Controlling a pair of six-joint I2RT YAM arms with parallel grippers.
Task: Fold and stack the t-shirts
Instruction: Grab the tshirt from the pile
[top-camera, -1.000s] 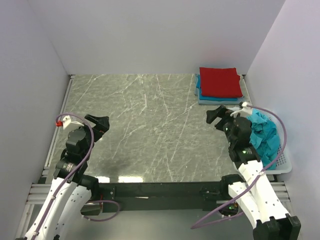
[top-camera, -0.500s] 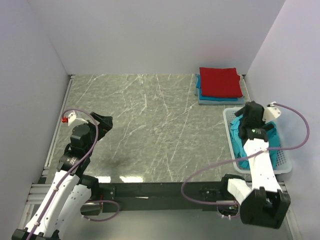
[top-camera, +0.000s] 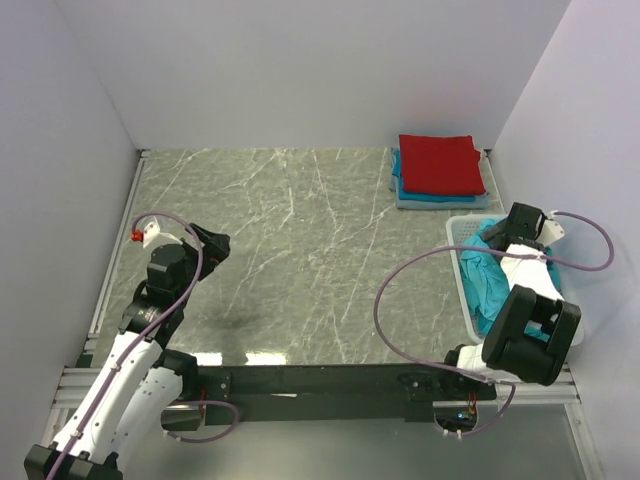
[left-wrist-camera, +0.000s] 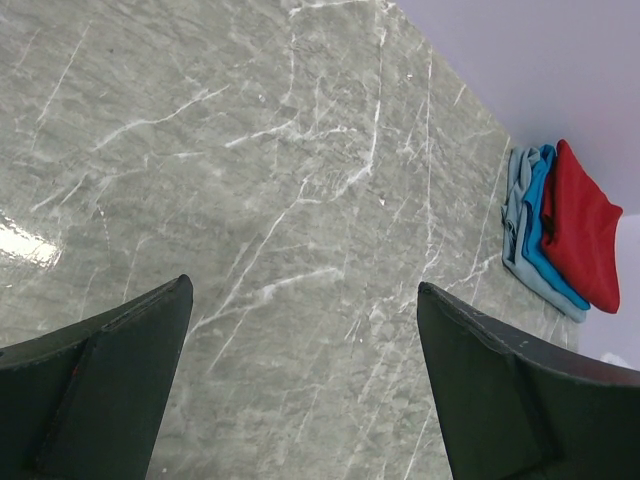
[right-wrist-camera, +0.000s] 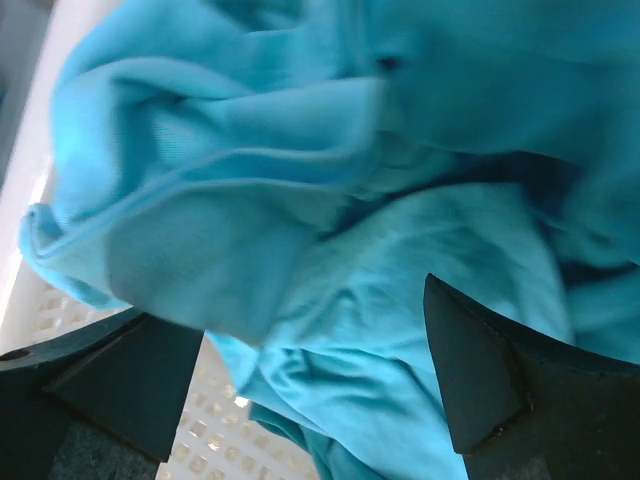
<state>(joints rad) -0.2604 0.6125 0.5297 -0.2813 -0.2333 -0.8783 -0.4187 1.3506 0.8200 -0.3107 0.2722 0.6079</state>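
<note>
A folded stack with a red t-shirt (top-camera: 439, 163) on top of blue ones (top-camera: 412, 194) lies at the table's far right; it also shows in the left wrist view (left-wrist-camera: 578, 238). Crumpled turquoise t-shirts (top-camera: 488, 283) fill the white basket (top-camera: 460, 228) at the right. My right gripper (top-camera: 500, 236) is open, lowered into the basket, its jaws wide apart just over the turquoise cloth (right-wrist-camera: 400, 330), holding nothing. My left gripper (top-camera: 215, 246) is open and empty above bare marble at the left (left-wrist-camera: 303, 300).
The grey marble table (top-camera: 300, 250) lies between the arms. White walls close in the back and both sides. The basket's lattice floor (right-wrist-camera: 215, 420) shows beneath the cloth. A cable loops from the right arm over the table's near right part (top-camera: 385, 300).
My right arm has swung right from over the table into the basket and now sits low over the turquoise shirts. My left gripper has edged slightly forward.
</note>
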